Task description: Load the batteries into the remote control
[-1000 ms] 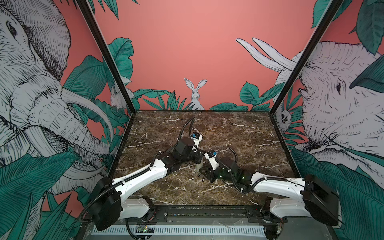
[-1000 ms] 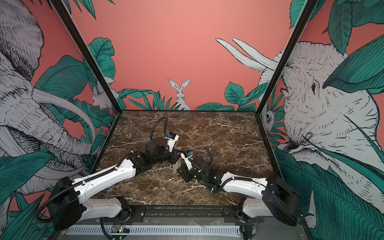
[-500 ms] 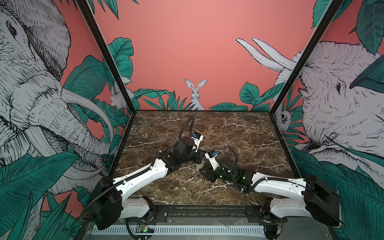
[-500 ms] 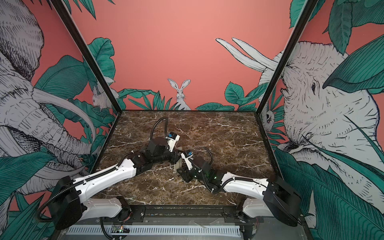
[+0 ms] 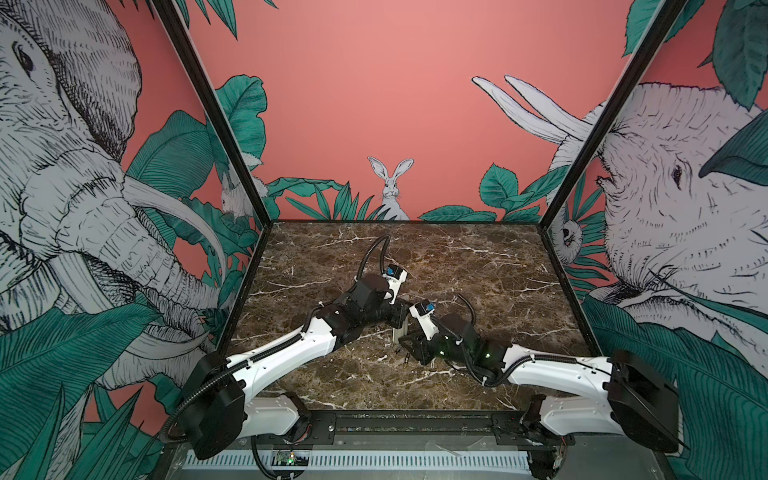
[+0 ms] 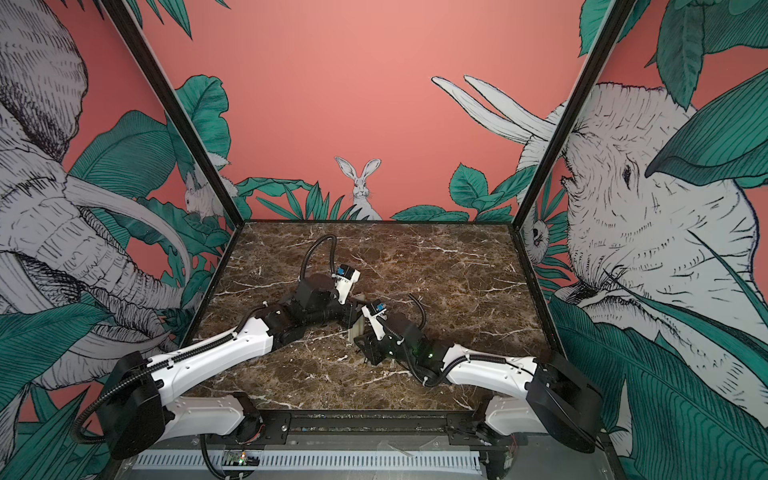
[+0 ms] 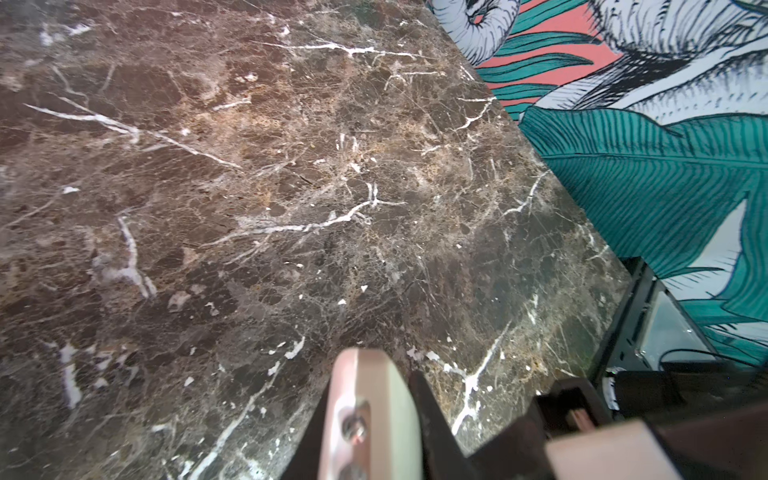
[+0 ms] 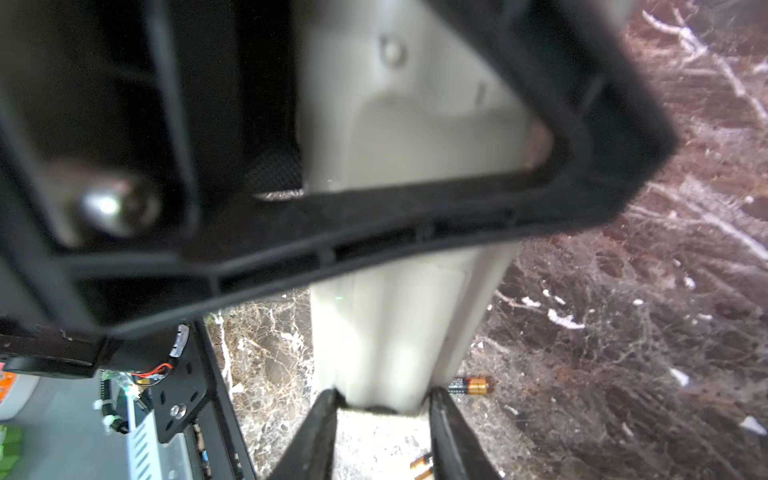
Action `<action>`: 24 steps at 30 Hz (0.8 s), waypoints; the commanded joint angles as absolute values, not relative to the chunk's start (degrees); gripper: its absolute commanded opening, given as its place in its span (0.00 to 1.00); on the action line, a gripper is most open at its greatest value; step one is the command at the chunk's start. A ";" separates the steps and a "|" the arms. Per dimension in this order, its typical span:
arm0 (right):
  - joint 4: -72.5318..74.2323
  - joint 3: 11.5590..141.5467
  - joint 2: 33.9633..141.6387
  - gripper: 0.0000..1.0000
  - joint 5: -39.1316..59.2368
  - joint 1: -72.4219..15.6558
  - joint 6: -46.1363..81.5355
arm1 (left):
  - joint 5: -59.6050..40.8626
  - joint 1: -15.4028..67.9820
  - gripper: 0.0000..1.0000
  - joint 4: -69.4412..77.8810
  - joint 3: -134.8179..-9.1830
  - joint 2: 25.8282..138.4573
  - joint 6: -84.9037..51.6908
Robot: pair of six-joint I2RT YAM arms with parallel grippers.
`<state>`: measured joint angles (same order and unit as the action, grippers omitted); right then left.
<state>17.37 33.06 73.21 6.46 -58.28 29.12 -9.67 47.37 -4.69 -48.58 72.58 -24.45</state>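
The left gripper (image 5: 400, 318) pinches the remote control (image 5: 397, 333) and holds it upright at the middle of the desk (image 5: 478, 266). The right gripper (image 8: 382, 399) is spread around the remote's lower end; whether it presses, I cannot tell. The batteries (image 8: 469, 385) lie on the desk beside that end, outside the remote.

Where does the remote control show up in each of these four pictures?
Both top views: the remote control is a pale sliver at mid-table.
Left wrist: only its pale rounded end shows, close to the camera.
Right wrist: its beige back fills the middle.
Shared landmark: the brown marble table.
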 commanded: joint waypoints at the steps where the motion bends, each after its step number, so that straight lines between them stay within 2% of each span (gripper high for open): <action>1: 24.15 33.75 72.44 0.44 6.06 -58.19 28.86 | -14.24 48.16 0.00 -1.67 -48.12 71.90 -26.27; 5: 24.67 33.52 72.20 0.44 5.68 -58.20 28.78 | -14.44 48.17 0.00 -1.63 -48.18 72.00 -26.23; 15: 24.21 34.02 73.26 0.33 6.05 -58.26 28.88 | -15.22 48.19 0.00 -0.94 -48.07 71.96 -26.51; 24: 24.05 33.99 72.90 0.27 6.33 -58.26 28.80 | -15.51 48.17 0.00 -0.28 -47.90 71.89 -26.90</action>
